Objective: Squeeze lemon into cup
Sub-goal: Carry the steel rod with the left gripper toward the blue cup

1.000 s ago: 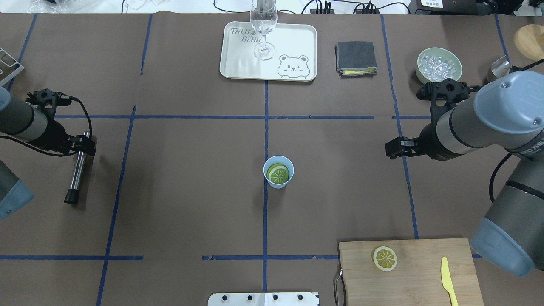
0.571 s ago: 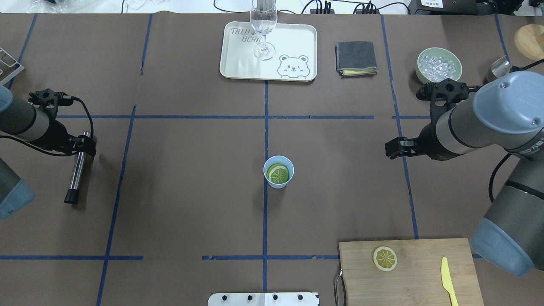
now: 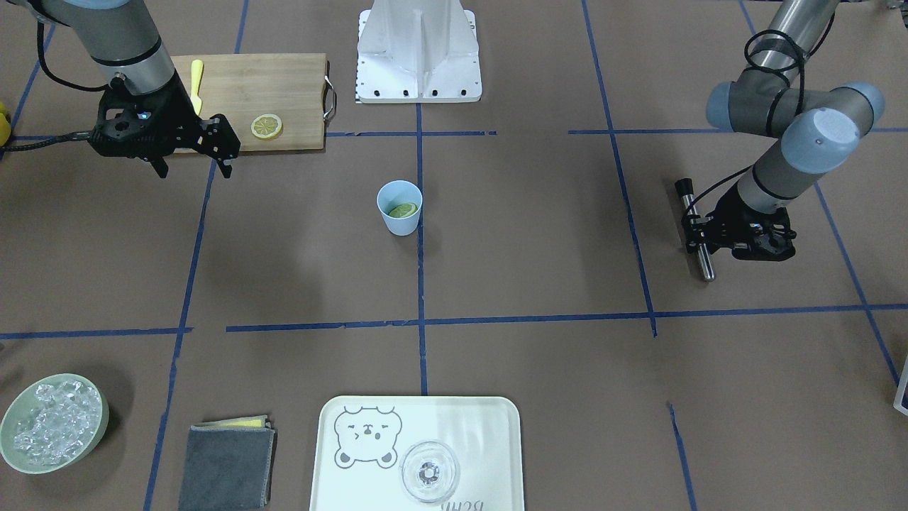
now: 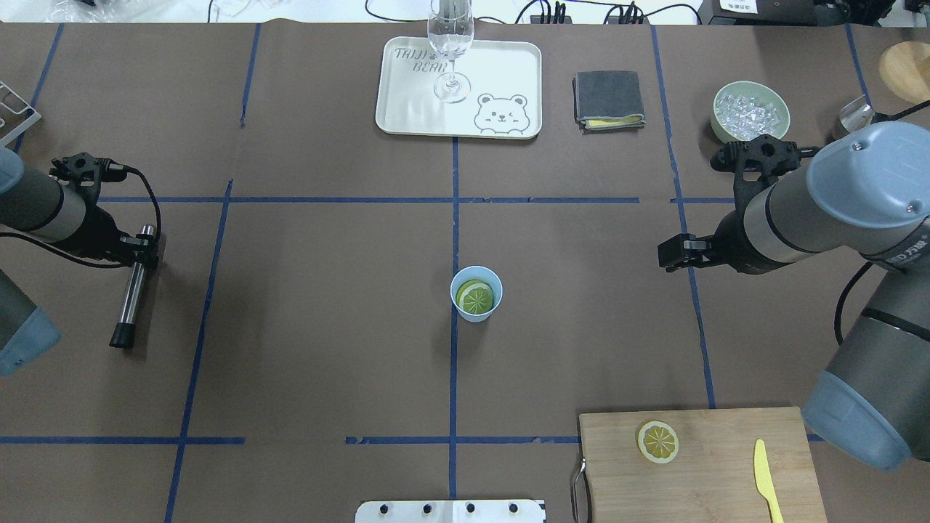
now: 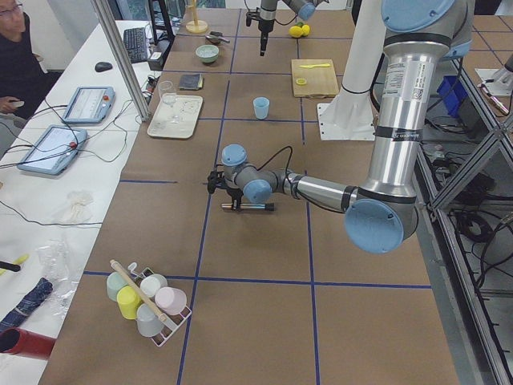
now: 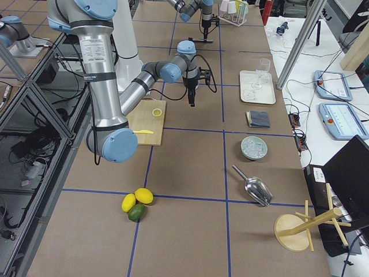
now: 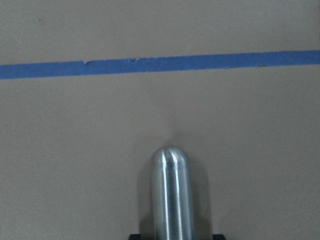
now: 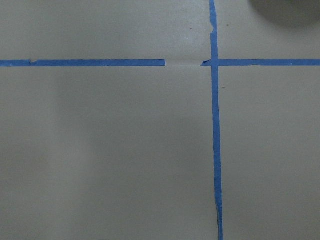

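Note:
The light-blue cup (image 4: 476, 293) stands upright at the table's middle, also in the front view (image 3: 400, 208). A lemon slice (image 4: 476, 298) lies inside it (image 3: 403, 210). A second lemon slice (image 4: 658, 442) lies on the wooden cutting board (image 4: 719, 465). My right gripper (image 4: 672, 253) hovers well right of the cup, open and empty (image 3: 195, 165). My left gripper (image 4: 143, 245) is far left of the cup, closing on the upper end of a metal rod (image 4: 132, 290) that lies on the table. In the left wrist view the rod (image 7: 172, 195) sits loosely between the jaws.
A yellow plastic knife (image 4: 763, 479) lies on the board. A tray (image 4: 508, 73) with a wine glass (image 4: 450, 51), a folded grey cloth (image 4: 609, 99) and a green bowl of ice (image 4: 750, 110) line the far side. A white base plate (image 4: 450, 511) sits at the near edge.
My left arm has shifted slightly to the right; the rod has stayed in place. My right arm has stayed still. The cup and slices have not moved.

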Available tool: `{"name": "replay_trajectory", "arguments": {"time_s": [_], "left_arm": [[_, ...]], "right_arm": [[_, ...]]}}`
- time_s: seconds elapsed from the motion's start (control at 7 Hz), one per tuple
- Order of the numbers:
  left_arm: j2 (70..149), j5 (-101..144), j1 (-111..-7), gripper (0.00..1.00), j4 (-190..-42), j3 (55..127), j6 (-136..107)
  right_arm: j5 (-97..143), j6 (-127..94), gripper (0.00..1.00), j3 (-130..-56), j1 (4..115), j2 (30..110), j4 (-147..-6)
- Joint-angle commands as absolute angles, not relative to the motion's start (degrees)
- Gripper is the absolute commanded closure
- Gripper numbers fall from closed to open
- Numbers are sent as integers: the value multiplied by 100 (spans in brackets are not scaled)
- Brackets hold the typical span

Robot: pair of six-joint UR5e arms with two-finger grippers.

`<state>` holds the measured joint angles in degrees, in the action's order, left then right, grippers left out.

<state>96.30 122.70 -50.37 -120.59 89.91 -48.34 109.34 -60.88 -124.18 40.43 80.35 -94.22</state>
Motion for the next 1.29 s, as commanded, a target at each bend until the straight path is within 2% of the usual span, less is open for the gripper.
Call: {"name": "replay_trajectory", "arguments": {"time_s": [0.0,0.29,0.86,1.14], "left_arm": [[9624,12261,-5036,100,-12059,9052,-4825],[9589,12269,-5036,100,-12059,9384,-4634],[9650,11369,-5002,100,-11909,10860,-5104],[9965,9670,-3987,100,-11935,11345,-5072]], "right_arm": [[10934,-6091,0,-12410,4043,8033,-9422],[10942,-6091,0,-12410,4052,7998,-9422],[10960,-6082,0,-12428,4131,8033,-9422],[10951,-6073,0,-12428,4140,8068,-9422]]}}
